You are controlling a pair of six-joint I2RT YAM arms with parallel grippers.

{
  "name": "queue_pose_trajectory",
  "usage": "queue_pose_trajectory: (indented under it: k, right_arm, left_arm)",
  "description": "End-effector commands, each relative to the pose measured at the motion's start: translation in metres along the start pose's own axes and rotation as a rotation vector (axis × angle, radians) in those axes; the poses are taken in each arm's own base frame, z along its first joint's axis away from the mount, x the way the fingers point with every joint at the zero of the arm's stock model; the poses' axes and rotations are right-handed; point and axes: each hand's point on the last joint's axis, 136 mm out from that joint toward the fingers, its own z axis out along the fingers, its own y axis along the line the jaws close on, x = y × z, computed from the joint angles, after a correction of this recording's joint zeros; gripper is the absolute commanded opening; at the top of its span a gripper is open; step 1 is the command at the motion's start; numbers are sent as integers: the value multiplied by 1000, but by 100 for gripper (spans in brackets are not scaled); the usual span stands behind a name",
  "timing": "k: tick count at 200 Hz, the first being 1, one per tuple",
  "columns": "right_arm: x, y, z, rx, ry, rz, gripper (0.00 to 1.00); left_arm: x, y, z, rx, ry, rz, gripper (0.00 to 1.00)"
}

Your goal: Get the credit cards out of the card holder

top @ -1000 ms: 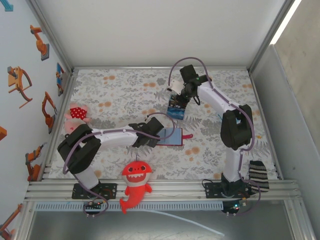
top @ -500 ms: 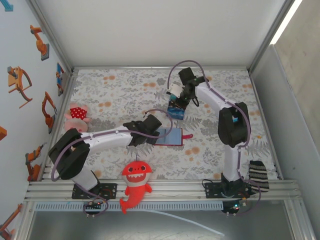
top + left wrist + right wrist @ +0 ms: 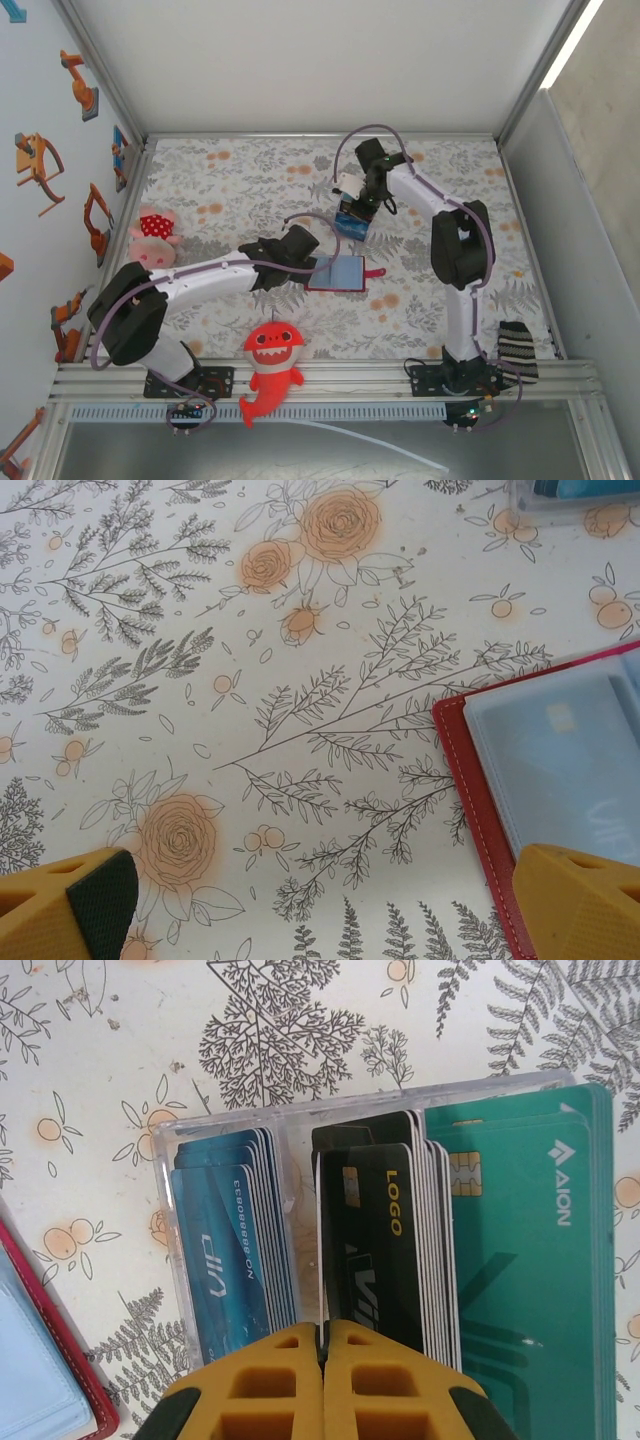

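Here's the left gripper [image 3: 320, 910], its yellow fingers spread wide to the bottom corners of the wrist frame, nothing between them but the floral tablecloth [image 3: 250, 680]. Just inside the right-hand finger lies the card holder [image 3: 465, 780], open and flat at the frame's lower right. It has a dark red, grainy border with pale stitching and smooth bluish-grey sleeves. A pale credit card [image 3: 575, 740] with a chip shows through the sleeve.

Over to the right gripper [image 3: 324, 1345] at bottom centre: its blocky yellow fingers are pressed together, and a thin dark card [image 3: 320, 1250] seen edge-on runs into the seam, so they look clamped on it. Above sits a clear plastic box [image 3: 300, 1110] with glossy blue cards [image 3: 225, 1230] on the left, black cards [image 3: 395, 1240] in the middle and teal cards [image 3: 530, 1260] on the right.
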Motion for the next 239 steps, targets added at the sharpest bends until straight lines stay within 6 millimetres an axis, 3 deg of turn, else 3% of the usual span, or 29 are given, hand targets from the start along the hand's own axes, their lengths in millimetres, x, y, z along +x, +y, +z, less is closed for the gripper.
queue_pose_trajectory:
  k: [1,15,32,76,107,127,168,208,239]
  right_arm:
    - [5,4,-1,-38,25,34,0]
    - [5,2,0,-31,30,42,0]
    - [4,0,-2,-20,29,50,10]
    - [-11,-10,-24,34,-23,73,20]
    - [-18,-24,-40,125,-54,95,21]
    - [-12,-42,-44,226,-23,122,20]
    - [-2,-59,-49,333,23,185,20]
    - [-3,-52,-68,346,-38,323,21]
    - [-1,-33,-80,343,-89,476,27]
  left_arm:
    - [-11,10,-8,-13,-34,-56,97]
    - [-13,10,-9,-10,-40,-64,97]
    - [-14,12,-10,-9,-44,-73,97]
    - [-19,16,-13,-8,-70,-121,97]
    - [-25,21,-17,-6,-97,-151,97]
    - [-28,24,-19,-11,-111,-160,97]
    - [-32,31,-21,-21,-127,-191,97]
    - [-36,40,-24,-34,-153,-249,97]
    - [-34,59,-27,-77,-183,-349,97]
